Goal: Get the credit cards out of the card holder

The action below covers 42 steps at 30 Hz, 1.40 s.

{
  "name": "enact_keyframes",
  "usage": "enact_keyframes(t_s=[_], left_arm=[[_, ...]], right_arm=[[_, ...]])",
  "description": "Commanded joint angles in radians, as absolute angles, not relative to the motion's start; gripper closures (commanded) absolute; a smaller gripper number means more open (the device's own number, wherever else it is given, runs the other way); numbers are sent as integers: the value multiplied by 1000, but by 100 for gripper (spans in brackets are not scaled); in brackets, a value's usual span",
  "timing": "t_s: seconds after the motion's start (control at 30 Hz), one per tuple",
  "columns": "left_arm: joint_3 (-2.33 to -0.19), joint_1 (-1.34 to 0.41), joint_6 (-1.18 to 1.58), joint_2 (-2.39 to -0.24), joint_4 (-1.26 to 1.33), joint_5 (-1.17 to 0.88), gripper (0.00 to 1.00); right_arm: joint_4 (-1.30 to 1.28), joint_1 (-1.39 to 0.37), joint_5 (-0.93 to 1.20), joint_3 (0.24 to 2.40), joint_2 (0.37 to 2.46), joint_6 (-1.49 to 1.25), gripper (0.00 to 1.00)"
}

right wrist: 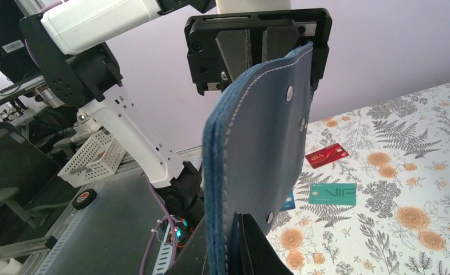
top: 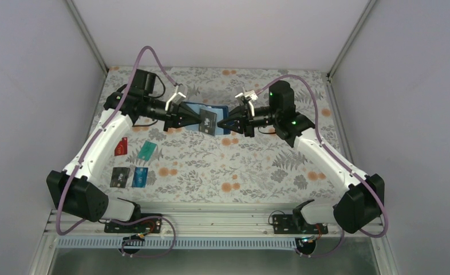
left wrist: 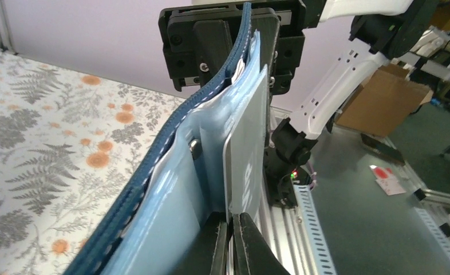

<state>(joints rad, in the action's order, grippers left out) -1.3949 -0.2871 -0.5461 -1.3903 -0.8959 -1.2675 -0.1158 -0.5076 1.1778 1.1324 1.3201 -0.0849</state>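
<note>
The navy card holder point(top: 193, 108) hangs in the air between my two grippers above the middle of the table. My right gripper point(top: 227, 123) is shut on its right edge; in the right wrist view my jaws point(right wrist: 234, 246) clamp the navy cover point(right wrist: 263, 143). My left gripper point(top: 201, 119) is shut on a black card with pale marks point(top: 209, 121). In the left wrist view this card point(left wrist: 247, 154) shows its pale face, standing against the holder's light blue pockets point(left wrist: 171, 212), with my gripper point(left wrist: 232, 240) pinching its near edge. How deep it sits in a pocket is hidden.
Several cards lie on the floral table at the left: red point(top: 120, 147), teal point(top: 147, 150), black point(top: 119, 176), blue point(top: 140, 177). The red card point(right wrist: 326, 155) and the teal card point(right wrist: 332, 194) also show in the right wrist view. Enclosure walls stand at the left, right and back.
</note>
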Motion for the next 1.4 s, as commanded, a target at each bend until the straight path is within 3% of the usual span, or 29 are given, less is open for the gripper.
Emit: enact_keyframes(t_s=[0.0,0.7,1.37], left_arm=[[-1404,-293,-599,-1404,-909,-1310,97],[-1390,-109,-694,-1333,-999,-1316,98],[-1319,-59,-654,-1316,-972,-1277,98]], right_arm=[[-96,-508,1200,1140,1301,-64,96],[-141,-424,1111,1090,1224,-65,96],[-146,-361,1070,1077,1220,-109,96]])
